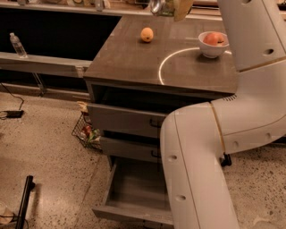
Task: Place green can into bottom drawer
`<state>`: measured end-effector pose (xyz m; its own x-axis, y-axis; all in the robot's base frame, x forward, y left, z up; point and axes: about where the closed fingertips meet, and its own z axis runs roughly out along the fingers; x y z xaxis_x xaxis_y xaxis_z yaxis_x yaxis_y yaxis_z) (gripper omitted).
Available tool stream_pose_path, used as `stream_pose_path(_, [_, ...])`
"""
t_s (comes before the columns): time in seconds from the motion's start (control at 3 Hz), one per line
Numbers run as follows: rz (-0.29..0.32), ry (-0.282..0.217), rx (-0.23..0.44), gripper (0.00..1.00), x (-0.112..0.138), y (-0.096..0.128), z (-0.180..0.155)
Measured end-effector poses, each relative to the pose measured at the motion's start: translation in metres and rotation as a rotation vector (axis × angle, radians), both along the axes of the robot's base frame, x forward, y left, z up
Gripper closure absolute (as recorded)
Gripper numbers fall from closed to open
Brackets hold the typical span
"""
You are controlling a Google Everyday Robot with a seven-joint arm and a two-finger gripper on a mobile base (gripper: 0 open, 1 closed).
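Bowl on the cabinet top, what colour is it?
The bowl is white, camera view. Pincer at top edge, by the green can.
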<state>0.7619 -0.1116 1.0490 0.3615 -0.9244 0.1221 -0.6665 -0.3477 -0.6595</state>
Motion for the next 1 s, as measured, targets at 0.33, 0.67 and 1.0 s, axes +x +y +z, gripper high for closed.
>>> stream_pose_path(0.33, [-0.033, 0.078, -0.041, 1.0, 0.011, -0.014, -0.034])
stream_pose_path(0.67, [-0.063, 0.131, -0.072, 1.0, 0.016, -0.025, -0.057])
stream_pose_path(1.0, [-0.095, 0.188, -0.094, 1.0, 0.019, -0.038, -0.081])
